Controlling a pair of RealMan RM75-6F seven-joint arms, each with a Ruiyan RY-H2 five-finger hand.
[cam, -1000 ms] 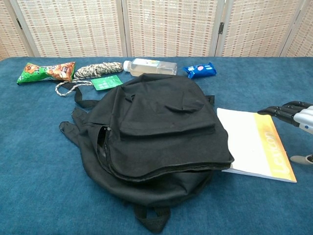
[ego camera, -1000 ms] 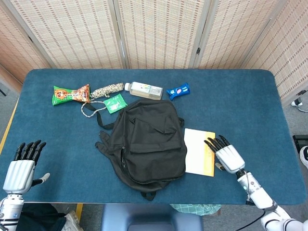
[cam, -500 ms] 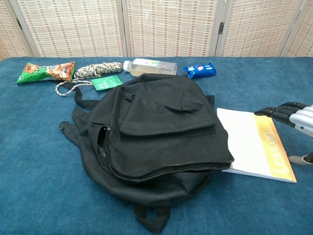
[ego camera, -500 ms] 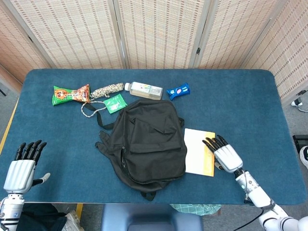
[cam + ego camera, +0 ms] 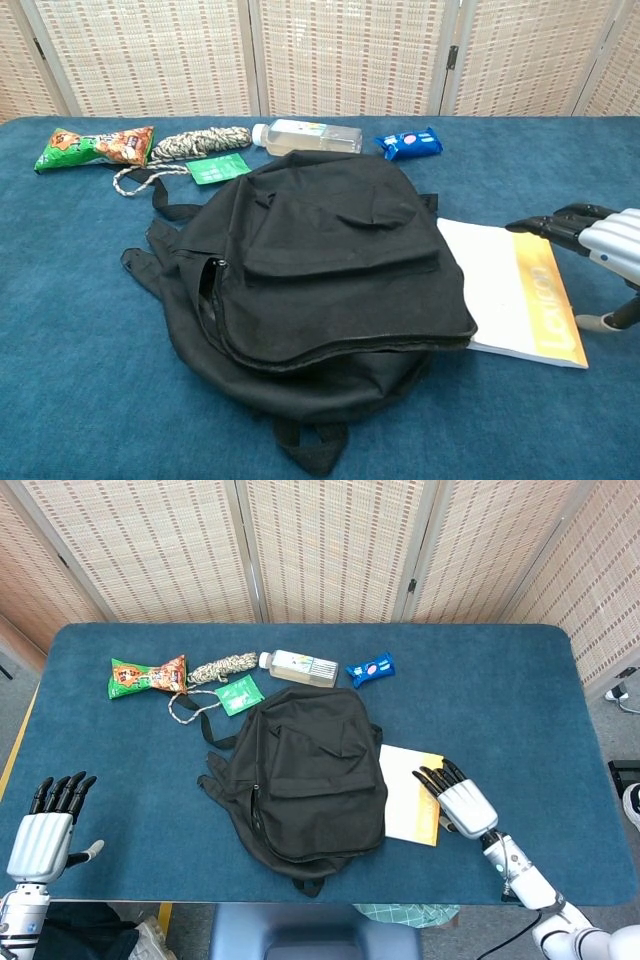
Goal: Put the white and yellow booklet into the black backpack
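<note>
The black backpack (image 5: 305, 770) (image 5: 320, 270) lies flat in the middle of the blue table, with its zipper slit gaping on its left side. The white and yellow booklet (image 5: 405, 795) (image 5: 505, 290) lies flat against the backpack's right side, its left edge tucked under the bag's rim. My right hand (image 5: 462, 803) (image 5: 605, 238) is at the booklet's yellow right edge. Its dark fingers are stretched out over that edge and it holds nothing. My left hand (image 5: 42, 832) hovers at the table's near left corner, fingers straight and apart, far from both objects.
Behind the backpack lie a green and red snack bag (image 5: 147, 674), a coil of rope (image 5: 222, 667), a green packet (image 5: 240, 693), a clear bottle (image 5: 298, 666) and a blue packet (image 5: 370, 668). Folding screens stand behind the table.
My right hand has moved left, and the booklet has slid a little left with it, further under the backpack's rim. The left hand has not moved.
</note>
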